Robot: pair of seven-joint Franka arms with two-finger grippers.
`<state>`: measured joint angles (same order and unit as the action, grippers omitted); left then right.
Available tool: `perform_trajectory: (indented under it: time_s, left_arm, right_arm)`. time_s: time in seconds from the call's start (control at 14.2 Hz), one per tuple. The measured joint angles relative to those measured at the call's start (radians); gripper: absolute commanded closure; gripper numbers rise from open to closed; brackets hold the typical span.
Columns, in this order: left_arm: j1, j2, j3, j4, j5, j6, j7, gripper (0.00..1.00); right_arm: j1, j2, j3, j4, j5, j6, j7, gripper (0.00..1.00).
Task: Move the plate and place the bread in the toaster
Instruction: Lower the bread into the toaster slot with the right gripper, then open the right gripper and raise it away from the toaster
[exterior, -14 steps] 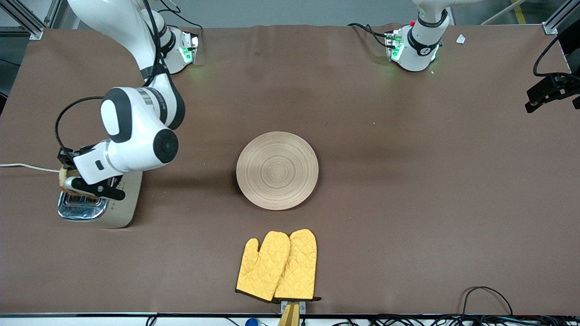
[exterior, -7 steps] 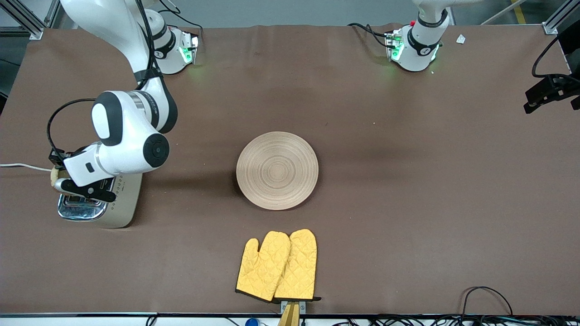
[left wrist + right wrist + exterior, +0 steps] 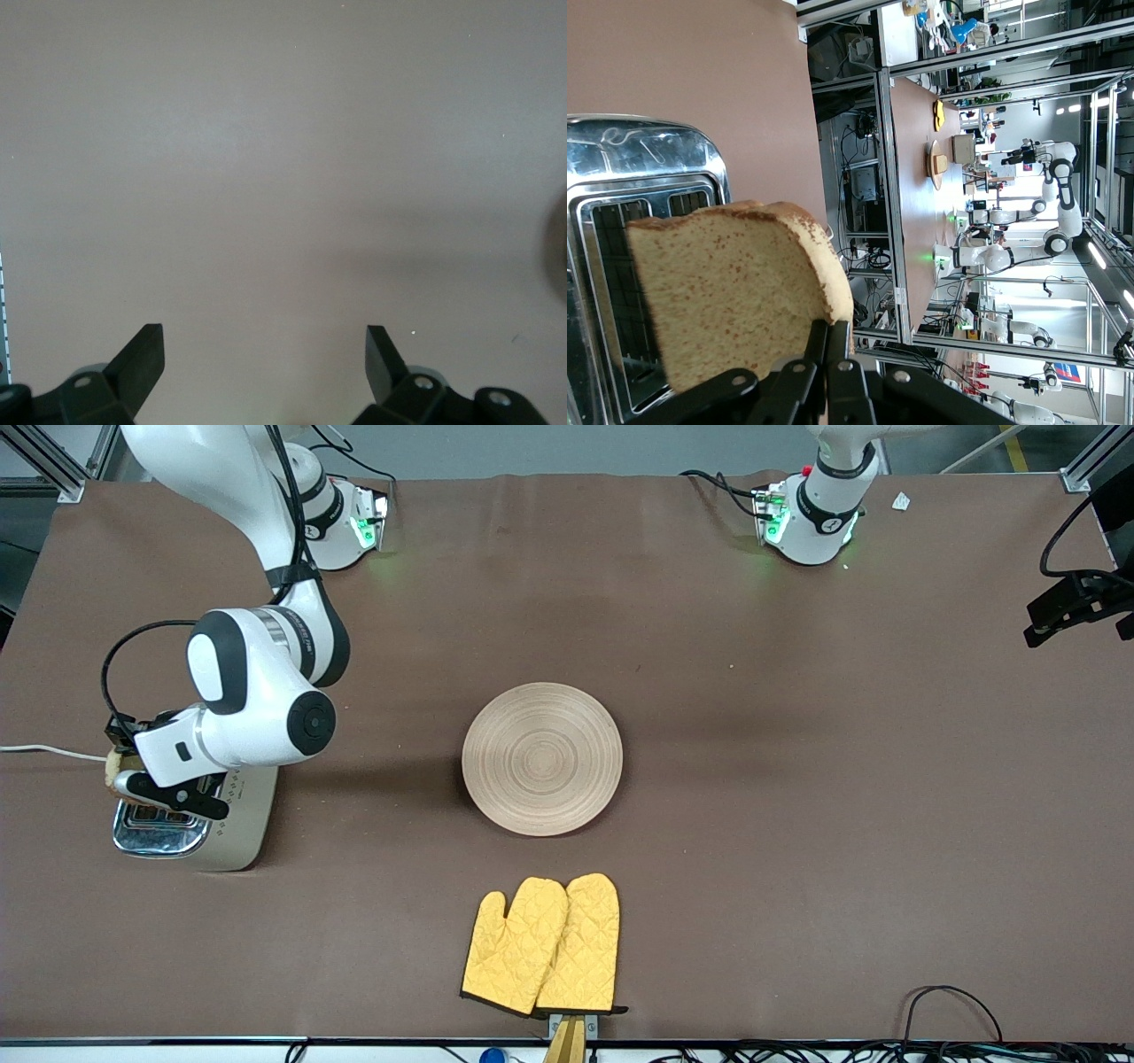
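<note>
My right gripper (image 3: 133,781) is shut on the bread (image 3: 115,765), a brown slice held upright by one edge over the toaster (image 3: 232,834) at the right arm's end of the table. In the right wrist view the bread (image 3: 735,283) hangs just above the toaster's chrome top (image 3: 647,150) and its slots, with my gripper (image 3: 830,341) pinching the crust. The wooden plate (image 3: 542,758) lies empty mid-table. My left gripper (image 3: 266,350) is open and empty over bare table; it is at the edge of the front view, and the left arm waits.
A pair of yellow oven mitts (image 3: 542,946) lies nearer the front camera than the plate. The toaster's white cord (image 3: 44,751) runs off the table's end. My black left gripper hangs at the left arm's end. Cables lie along the front edge.
My right gripper with the bread shifted a little toward the table's end over the toaster, then slightly back. The plate and the left arm have not moved.
</note>
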<state>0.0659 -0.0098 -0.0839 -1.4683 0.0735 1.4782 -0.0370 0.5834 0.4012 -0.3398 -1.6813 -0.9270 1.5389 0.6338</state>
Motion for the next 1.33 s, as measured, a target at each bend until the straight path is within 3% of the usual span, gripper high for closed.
perform_trajectory:
  time_s: [0.7,0.77,0.84,0.91,0.98,1.33]
  left_arm:
    - [0.000,0.000,0.000,0.000,0.000,0.000,0.000,0.00]
    - [0.000,0.000,0.000,0.000,0.000,0.000,0.000,0.00]
    - [0.000,0.000,0.000,0.000,0.000,0.001,0.000,0.00]
    - [0.000,0.000,0.000,0.000,0.000,0.001,0.000,0.00]
    - [0.000,0.000,0.000,0.000,0.000,0.001,0.000,0.00]
    - [0.000,0.000,0.000,0.000,0.000,0.001,0.000,0.00]
  right_arm:
    - [0.000,0.027,0.002,-0.008,0.021,0.026,0.026,0.99]
    - [-0.001,0.031,0.002,-0.008,0.024,0.034,0.027,0.95]
    - [-0.002,0.034,0.002,-0.008,0.028,0.039,0.027,0.73]
    - [-0.003,0.037,0.002,-0.007,0.029,0.042,0.027,0.32]
    - [-0.005,0.040,0.002,-0.006,0.033,0.046,0.029,0.00]
    - [-0.029,0.047,0.001,0.052,0.185,0.064,0.031,0.00]
